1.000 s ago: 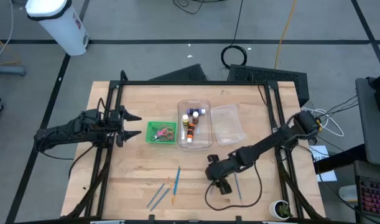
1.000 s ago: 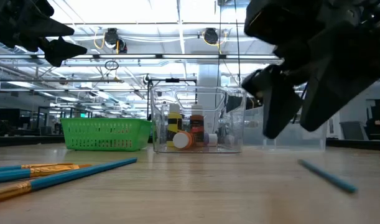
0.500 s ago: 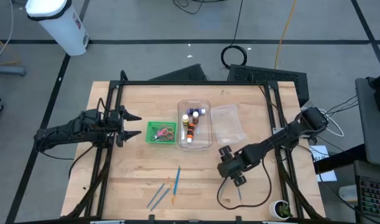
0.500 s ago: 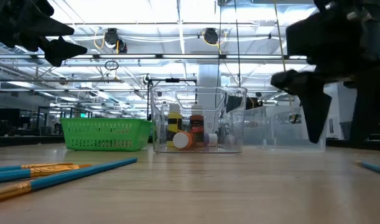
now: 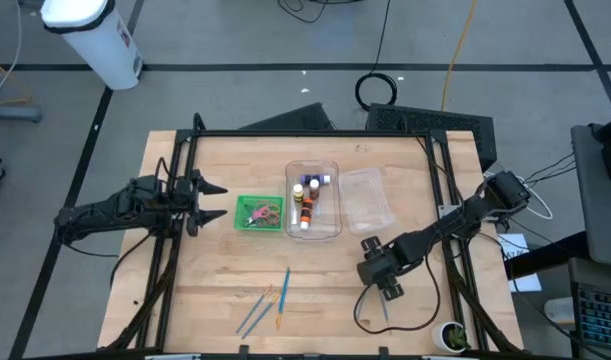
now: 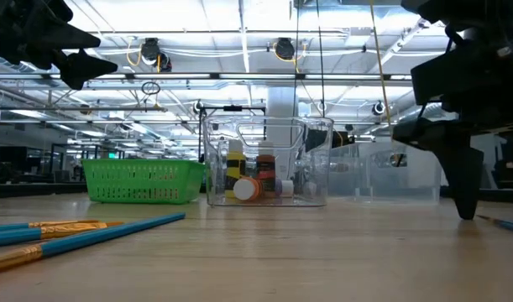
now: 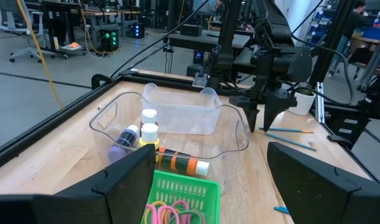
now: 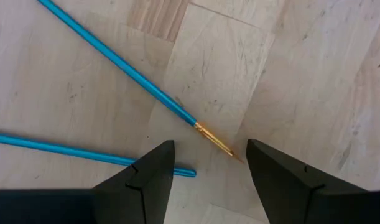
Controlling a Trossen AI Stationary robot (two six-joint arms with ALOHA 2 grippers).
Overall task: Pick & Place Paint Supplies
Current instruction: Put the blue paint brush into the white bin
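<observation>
My right gripper (image 5: 388, 289) is open and points down over two thin blue brushes (image 8: 146, 84) that lie flat on the table's near right part. Its fingertips (image 8: 153, 163) straddle the gold-ferruled tip (image 8: 214, 140) of one brush, just above the wood. In the low view it (image 6: 464, 210) hangs close to the tabletop. My left gripper (image 5: 222, 202) waits open, raised, left of the green basket (image 5: 258, 213), which holds scissors. A clear bin (image 5: 313, 200) holds several paint bottles. More blue and orange brushes (image 5: 270, 302) lie near the front edge.
A second clear container (image 5: 368, 200) sits right of the bin. A black frame (image 5: 455, 240) borders the table on the left, right and far sides. My right arm's cable (image 5: 360, 318) loops on the wood beside the brushes. Bare wood lies between the basket and the near brushes.
My right gripper has moved toward the table's right edge and turned from a slant to pointing straight down. It has come down close to the table over the two blue brushes. One of these brushes has moved to the right; the other brushes have stayed where they were.
</observation>
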